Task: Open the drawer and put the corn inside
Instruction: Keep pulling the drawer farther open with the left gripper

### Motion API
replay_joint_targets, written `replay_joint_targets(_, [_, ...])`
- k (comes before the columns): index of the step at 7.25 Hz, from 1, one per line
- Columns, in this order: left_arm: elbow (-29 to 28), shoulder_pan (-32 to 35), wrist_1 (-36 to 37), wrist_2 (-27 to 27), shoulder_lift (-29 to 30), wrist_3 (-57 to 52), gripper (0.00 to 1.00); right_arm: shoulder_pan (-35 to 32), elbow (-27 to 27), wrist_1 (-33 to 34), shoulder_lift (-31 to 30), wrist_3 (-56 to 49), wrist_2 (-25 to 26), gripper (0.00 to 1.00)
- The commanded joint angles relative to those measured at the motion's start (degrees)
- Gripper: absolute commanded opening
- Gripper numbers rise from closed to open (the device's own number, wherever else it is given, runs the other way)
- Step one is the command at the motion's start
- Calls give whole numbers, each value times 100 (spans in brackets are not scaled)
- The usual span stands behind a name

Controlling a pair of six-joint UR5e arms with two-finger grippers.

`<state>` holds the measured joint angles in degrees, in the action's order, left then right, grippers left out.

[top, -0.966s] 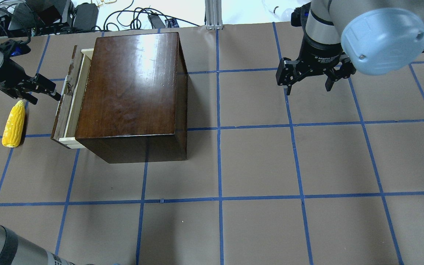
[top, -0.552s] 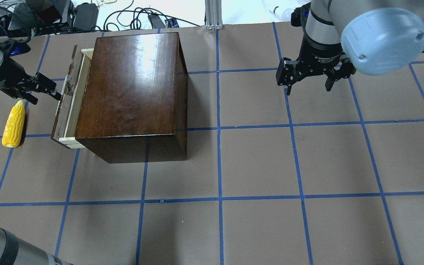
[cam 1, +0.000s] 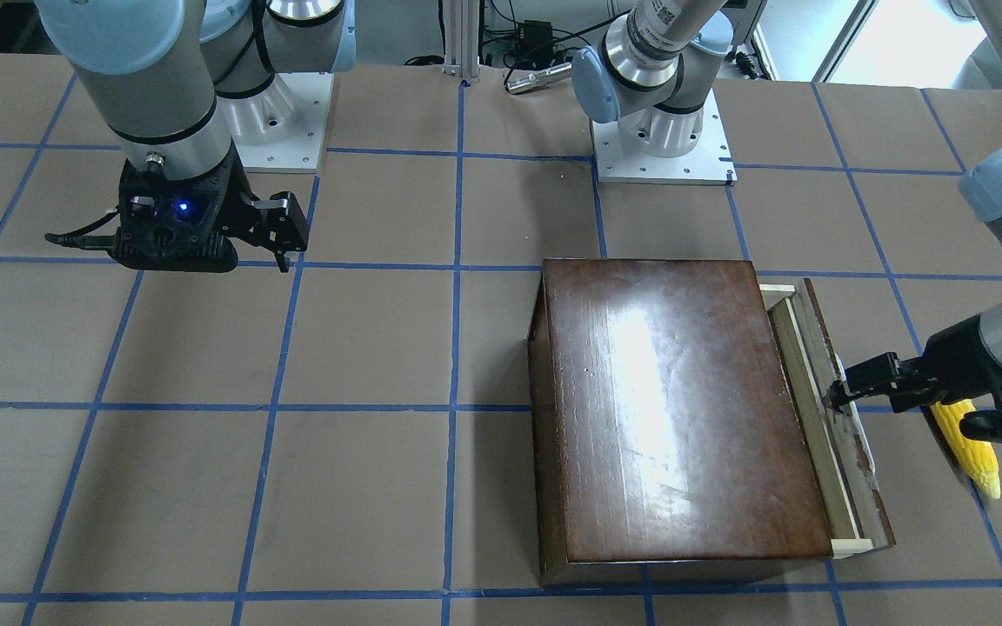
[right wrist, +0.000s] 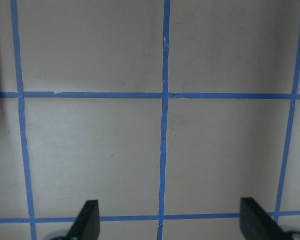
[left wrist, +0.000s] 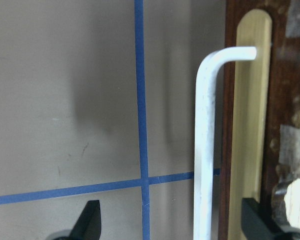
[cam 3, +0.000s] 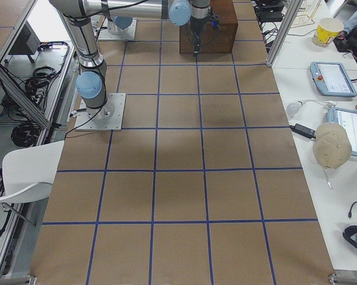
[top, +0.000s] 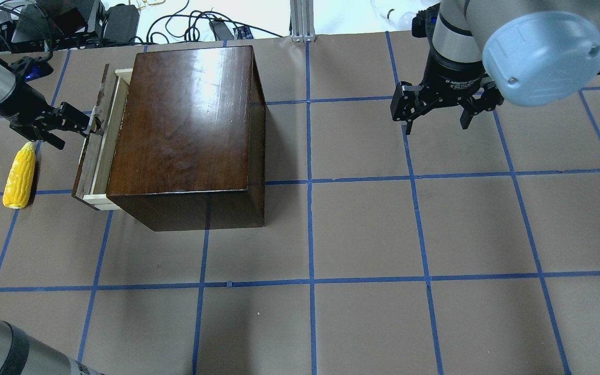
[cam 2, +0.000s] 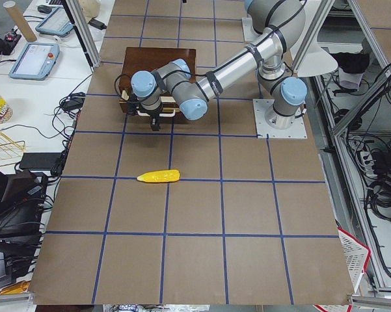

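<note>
Brackets the white handle (left wrist: 205,150) of the drawer (top: 91,166) with the left claw (left wrist: 170,216) spread wide, gripping nothing, close to the corn (top: 19,177) lying parallel to the drawer's front.

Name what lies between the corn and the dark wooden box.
The overhead view shows the box's slightly open drawer there, then bare table before the corn. The left pincer sits at the drawer's handle.
</note>
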<state>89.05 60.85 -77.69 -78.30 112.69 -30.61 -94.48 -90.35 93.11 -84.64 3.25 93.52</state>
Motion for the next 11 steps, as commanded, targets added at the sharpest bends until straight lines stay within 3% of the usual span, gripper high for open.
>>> replay_joint_targets(1, [-2,-20,35,-19,33,-41,100,0,0,-3,0,0,0,100])
replay_joint_targets(11, [-177,-82,96,-54,227,-287,100,0,0,-3,0,0,0,100])
